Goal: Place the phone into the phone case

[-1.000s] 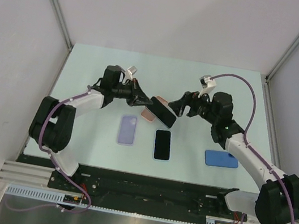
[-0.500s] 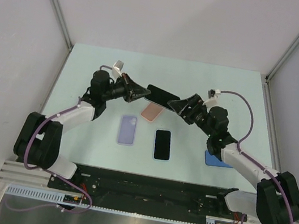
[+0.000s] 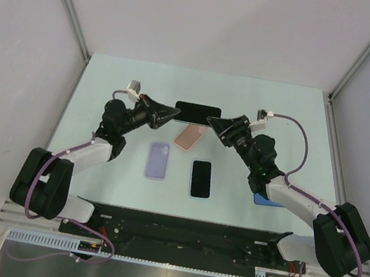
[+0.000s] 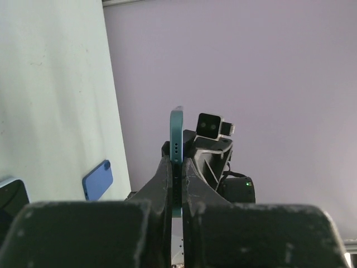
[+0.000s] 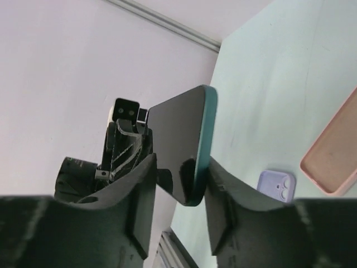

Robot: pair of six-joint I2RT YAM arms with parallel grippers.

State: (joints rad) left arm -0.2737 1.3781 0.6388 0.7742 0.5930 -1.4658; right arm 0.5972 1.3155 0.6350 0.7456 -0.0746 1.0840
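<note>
A black phone with a teal rim (image 3: 197, 114) hangs level in the air between the two arms. My left gripper (image 3: 175, 113) is shut on its left end; in the left wrist view the phone (image 4: 177, 134) stands edge-on between the jaws. My right gripper (image 3: 210, 121) has its jaws round the other end. In the right wrist view the teal rim of the phone (image 5: 181, 145) rests against one finger (image 5: 223, 190), with a gap on the screen side. A pink case (image 3: 189, 136) lies open side up on the table below, and a lilac case (image 3: 159, 159) nearer left.
A second black phone (image 3: 200, 178) lies flat on the table near the middle. A blue case (image 3: 260, 196) sits at the right, partly under my right arm. Grey walls close in the pale green table (image 3: 109, 83) on three sides.
Both arms rose and carried the phone up off the pink case toward the back, turning it level. The right jaws narrowed around the phone's end.
</note>
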